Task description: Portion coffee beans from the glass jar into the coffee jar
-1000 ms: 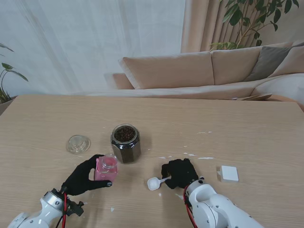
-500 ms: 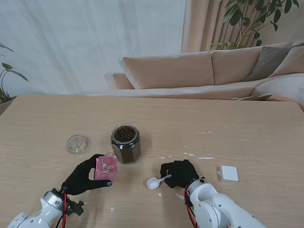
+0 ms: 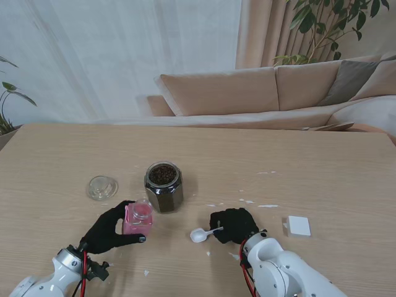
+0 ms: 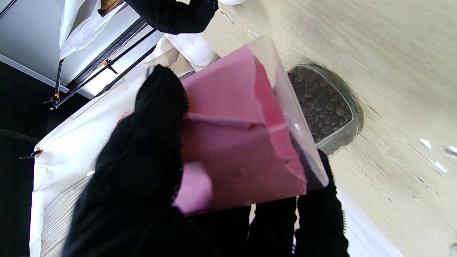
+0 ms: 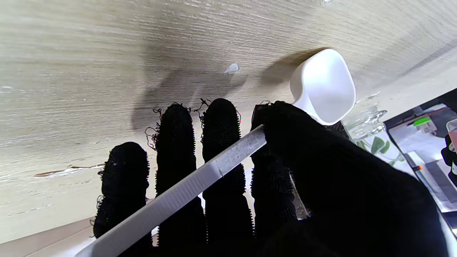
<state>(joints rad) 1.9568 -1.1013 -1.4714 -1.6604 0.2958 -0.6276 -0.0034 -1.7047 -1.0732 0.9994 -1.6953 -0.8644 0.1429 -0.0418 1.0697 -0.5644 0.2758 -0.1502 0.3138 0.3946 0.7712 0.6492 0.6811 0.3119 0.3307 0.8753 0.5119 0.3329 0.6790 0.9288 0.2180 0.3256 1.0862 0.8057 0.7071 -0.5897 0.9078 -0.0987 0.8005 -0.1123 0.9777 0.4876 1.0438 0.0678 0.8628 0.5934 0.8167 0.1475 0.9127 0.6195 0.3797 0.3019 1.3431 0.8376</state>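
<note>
Right hand point(image 3: 233, 224) pinches the scoop point(image 3: 199, 234) handle thumb-to-fingers, empty bowl sticking out past its thumb side; left hand point(image 3: 108, 228) is wrapped around the pink jar point(image 3: 138, 218). Bean jar point(image 3: 163, 186) sits just beyond the pink jar, so the risk is the thin handle rolling in that pinch or the bowl clipping its rim, scattering beans.

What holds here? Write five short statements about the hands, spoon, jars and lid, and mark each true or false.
1. The left hand grips the pink coffee jar. True.
2. The glass jar is empty. False: it holds coffee beans.
3. The right hand holds a white spoon. True.
4. The spoon's bowl is full of beans. False: it is empty.
5. The glass lid sits on the glass jar. False: it lies on the table to its left.
</note>
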